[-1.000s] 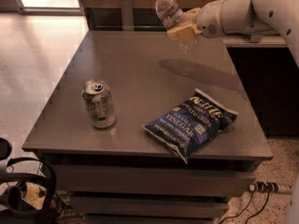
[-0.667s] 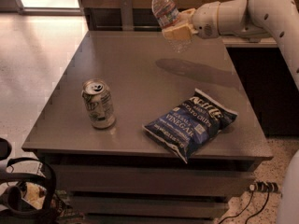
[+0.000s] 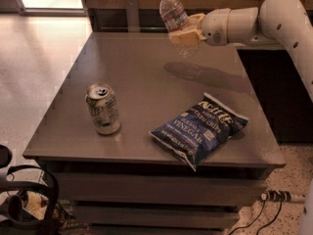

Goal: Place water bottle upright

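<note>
Claw (image 3: 184,34), upper centre, is pinching the tilted water bottle (image 3: 172,11) above the bench (image 3: 146,72); soda can (image 3: 103,108) is standing at left.

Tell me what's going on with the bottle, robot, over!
Gripper shut on water bottle, above far edge of table. Bottle tilted, cap up-left, not yet down. Soda can and chip bag nearer the front, not beneath it.
</note>
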Robot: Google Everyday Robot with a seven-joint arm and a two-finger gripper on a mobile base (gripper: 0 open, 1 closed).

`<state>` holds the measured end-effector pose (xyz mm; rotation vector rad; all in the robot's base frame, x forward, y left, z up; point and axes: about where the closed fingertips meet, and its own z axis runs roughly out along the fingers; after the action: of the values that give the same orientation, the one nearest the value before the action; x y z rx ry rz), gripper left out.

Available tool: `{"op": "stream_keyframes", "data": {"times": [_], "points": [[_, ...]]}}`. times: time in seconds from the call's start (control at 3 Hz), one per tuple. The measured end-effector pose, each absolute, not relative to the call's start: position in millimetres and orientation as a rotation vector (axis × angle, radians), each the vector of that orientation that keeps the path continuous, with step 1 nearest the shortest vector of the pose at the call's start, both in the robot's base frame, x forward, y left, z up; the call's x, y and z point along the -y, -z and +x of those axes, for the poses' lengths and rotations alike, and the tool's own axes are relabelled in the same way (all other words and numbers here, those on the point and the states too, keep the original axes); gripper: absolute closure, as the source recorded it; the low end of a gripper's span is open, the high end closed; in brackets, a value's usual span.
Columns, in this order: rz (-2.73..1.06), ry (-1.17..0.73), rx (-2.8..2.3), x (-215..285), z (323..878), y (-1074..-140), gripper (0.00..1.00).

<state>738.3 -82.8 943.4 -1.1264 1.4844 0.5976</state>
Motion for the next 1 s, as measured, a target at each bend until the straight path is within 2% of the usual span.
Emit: {"op": "stream_keyframes", "data": {"times": [1.0], "points": [[-1.021, -0.679, -1.349, 65.2, 732.4, -945.7, 1.00]]}}
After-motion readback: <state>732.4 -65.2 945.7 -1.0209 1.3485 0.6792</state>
